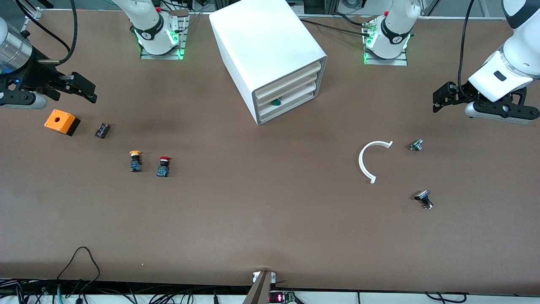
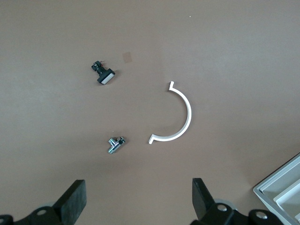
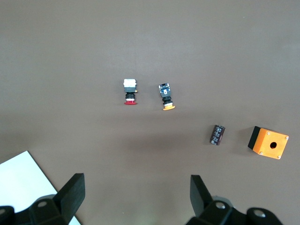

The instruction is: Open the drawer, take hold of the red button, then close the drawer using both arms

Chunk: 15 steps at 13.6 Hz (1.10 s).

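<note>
**Surface finish findings**

Table (image 1: pixel 270 219): matt brown, smooth. Cabinet (image 1: pixel 261 38): smooth matt white. Arms (image 1: pixel 517 55): glossy white shells. Button (image 1: pixel 163 166): plastic look, red cap. Small fitting (image 1: pixel 416 145): shiny metal. Curved strip (image 1: pixel 368 160): white, smooth plastic look

Brown table (image 1: pixel 270 219), carrying: white cabinet (image 1: pixel 263 46); red-capped button (image 1: pixel 163 166) just beside a yellow-capped button (image 1: pixel 135 161); orange box (image 1: pixel 61 122) (hole on top); small dark cylinder (image 1: pixel 102 130); white curved strip (image 1: pixel 370 159); metal fitting (image 1: pixel 416 145); black part (image 1: pixel 424 198).
</note>
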Available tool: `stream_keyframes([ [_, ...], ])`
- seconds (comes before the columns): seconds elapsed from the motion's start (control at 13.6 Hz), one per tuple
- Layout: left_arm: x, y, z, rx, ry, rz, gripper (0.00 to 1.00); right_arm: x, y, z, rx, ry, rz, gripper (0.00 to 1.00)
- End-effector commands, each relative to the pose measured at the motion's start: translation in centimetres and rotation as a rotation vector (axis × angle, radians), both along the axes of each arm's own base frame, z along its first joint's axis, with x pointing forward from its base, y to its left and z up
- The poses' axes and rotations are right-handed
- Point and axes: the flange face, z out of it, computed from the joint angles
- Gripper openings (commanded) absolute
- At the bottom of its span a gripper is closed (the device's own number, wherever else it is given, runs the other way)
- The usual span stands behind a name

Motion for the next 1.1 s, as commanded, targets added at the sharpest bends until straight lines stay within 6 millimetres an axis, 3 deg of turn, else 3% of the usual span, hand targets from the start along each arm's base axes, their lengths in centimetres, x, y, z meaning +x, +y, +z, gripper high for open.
stream_keyframes([
  [0.0, 0.1, -0.1, 0.5, -0.001, 0.009, -0.025, 0.99, -0.1, -0.1, 2.1, -0.006, -0.034, 0.025, 0.99],
  [0.22, 0.1, 0.0, 0.5, -0.001, 0.010, -0.029, 0.99, 0.7, -0.3, 4.0, 0.001, -0.072, 0.027, 0.99],
  [1.03, 0.1, -0.2, 0.5, -0.001, 0.012, -0.033, 0.99, 0.5, -0.4, 4.0, 0.007, -0.056, 0.021, 0.99],
])
